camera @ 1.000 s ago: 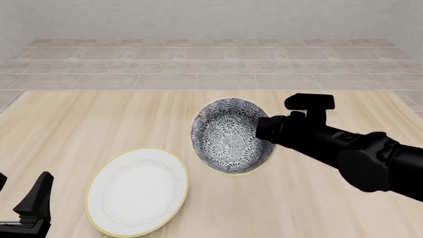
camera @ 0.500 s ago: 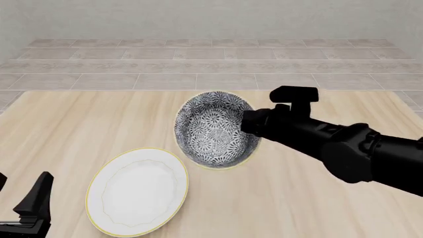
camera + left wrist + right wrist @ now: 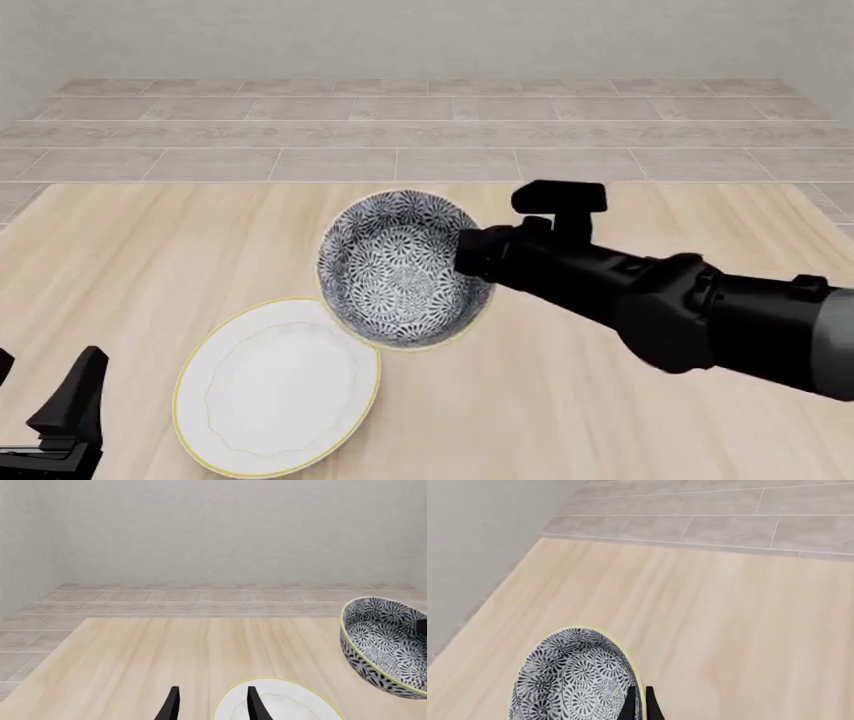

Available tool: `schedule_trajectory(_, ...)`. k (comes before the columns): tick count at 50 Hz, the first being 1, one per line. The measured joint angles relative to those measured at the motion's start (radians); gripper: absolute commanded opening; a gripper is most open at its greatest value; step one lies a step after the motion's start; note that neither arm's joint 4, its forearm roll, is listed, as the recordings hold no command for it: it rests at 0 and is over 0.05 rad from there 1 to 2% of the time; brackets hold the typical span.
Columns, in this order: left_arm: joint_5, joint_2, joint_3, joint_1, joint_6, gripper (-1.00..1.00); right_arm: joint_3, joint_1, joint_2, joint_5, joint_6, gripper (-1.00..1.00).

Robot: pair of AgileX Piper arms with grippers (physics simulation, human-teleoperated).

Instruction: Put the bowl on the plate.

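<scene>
The blue-grey floral bowl (image 3: 395, 270) hangs tilted above the table, its opening turned toward the front camera. My right gripper (image 3: 470, 262) is shut on its right rim; the right wrist view shows the fingers (image 3: 630, 703) pinching the yellowish rim of the bowl (image 3: 570, 680). The white plate (image 3: 274, 390) lies flat at the front left, and the bowl's lower edge overlaps its far right rim in the front view. My left gripper (image 3: 47, 395) rests open at the front left corner, away from both. The left wrist view shows the plate (image 3: 283, 705) and the bowl (image 3: 385, 645) beyond the gripper (image 3: 212, 706).
The light wooden table (image 3: 641, 420) ends at a far edge bordering a grey tiled floor (image 3: 427, 140). My right arm (image 3: 694, 315) stretches across the table's right half.
My right gripper has carried the bowl leftward and slightly away from the camera, from the table's middle toward the plate. The left arm and the plate have stayed still.
</scene>
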Motion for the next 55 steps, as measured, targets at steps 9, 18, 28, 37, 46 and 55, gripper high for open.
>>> schedule_trajectory(9, 0.000, 0.000, 0.000, 0.000, 0.000, 1.00, -0.010, 0.027, 0.032, -0.023, 0.014, -1.00)
schedule_trajectory(18, 0.000, 0.000, 0.000, 0.000, 0.000, 1.00, -0.019, 0.049, 0.069, -0.052, 0.032, -1.00)
schedule_trajectory(28, 0.000, 0.000, 0.000, 0.000, 0.000, 1.00, -0.036, 0.074, 0.115, -0.077, 0.049, -1.00)
schedule_trajectory(37, 0.000, 0.000, 0.000, 0.000, 0.000, 1.00, -0.054, 0.094, 0.145, -0.089, 0.059, -1.00)
schedule_trajectory(46, 0.000, 0.000, 0.000, 0.000, 0.000, 1.00, -0.071, 0.109, 0.168, -0.096, 0.065, -1.00)
schedule_trajectory(55, 0.000, 0.000, 0.000, 0.000, 0.000, 1.00, -0.086, 0.122, 0.192, -0.103, 0.070, -1.00)
